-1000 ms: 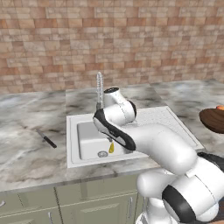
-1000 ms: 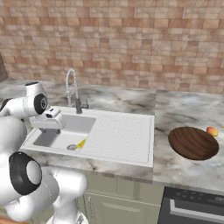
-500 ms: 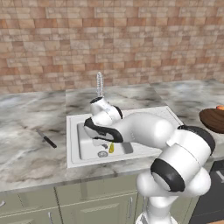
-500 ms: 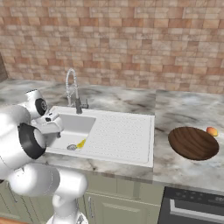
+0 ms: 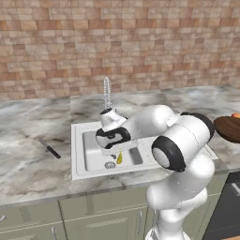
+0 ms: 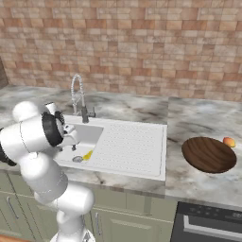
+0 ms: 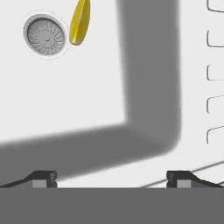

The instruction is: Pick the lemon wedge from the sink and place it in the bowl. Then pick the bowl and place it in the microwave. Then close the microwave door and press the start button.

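Lemon wedge [image 7: 80, 22] beside drain [image 7: 45, 35] in white sink [image 6: 137, 151], marble counter [image 6: 198, 118], brick wall [image 6: 142, 42], jaws spread wide, empty

A red-brown brick wall [image 5: 117, 42] is seen behind a grey-veined marble countertop [image 5: 33, 140]. A slim dark utensil, possibly a knife [image 5: 49, 148], is laid diagonally on the countertop, left of the basin in the left base view. A small orange-red round fruit [image 6: 229, 141] is seen on the countertop in the right base view; the exact kind can't be told. Pale grey-green cabinet doors [image 5: 93, 220] are fitted under the countertop. The top of a black appliance with a grey bar handle [image 6: 208, 223] is seen at lower right in the right base view.
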You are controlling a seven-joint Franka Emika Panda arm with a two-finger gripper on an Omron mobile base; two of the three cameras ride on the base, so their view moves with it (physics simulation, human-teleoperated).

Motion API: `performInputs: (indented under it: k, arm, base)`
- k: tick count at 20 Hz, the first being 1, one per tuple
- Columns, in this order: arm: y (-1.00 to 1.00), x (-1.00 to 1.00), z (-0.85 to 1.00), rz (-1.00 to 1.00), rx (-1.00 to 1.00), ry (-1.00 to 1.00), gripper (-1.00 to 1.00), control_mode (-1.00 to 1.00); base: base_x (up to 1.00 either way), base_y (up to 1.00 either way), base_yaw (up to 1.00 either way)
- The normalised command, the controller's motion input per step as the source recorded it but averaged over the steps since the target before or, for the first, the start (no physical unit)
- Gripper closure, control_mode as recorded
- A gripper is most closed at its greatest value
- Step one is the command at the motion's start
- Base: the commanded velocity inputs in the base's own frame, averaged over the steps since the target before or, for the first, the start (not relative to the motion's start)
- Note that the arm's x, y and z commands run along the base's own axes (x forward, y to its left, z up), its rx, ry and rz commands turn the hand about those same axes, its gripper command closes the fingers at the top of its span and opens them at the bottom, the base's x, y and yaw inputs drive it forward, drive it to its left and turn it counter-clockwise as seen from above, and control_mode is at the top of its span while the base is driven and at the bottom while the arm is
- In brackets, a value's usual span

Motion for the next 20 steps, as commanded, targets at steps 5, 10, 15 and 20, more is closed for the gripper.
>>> performInputs:
  k: [5, 10, 15, 20]
  arm:
    - [0.00, 0.51, -0.66, 0.00, 0.00, 0.00, -1.00, -1.00]
    - [-0.03, 0.52, -0.30, -0.01, 0.00, 0.00, -1.00, -1.00]
    - [0.00, 0.53, -0.30, -0.02, 0.00, 0.00, -1.00, -1.00]
    - [-0.01, 0.44, -0.44, 0.00, 0.00, 0.00, -1.00, -1.00]
  base:
    - [0.00, 0.00, 0.00]
    - [0.00, 0.00, 0.00]
    - [0.00, 0.00, 0.00]
    - [0.00, 0.00, 0.00]
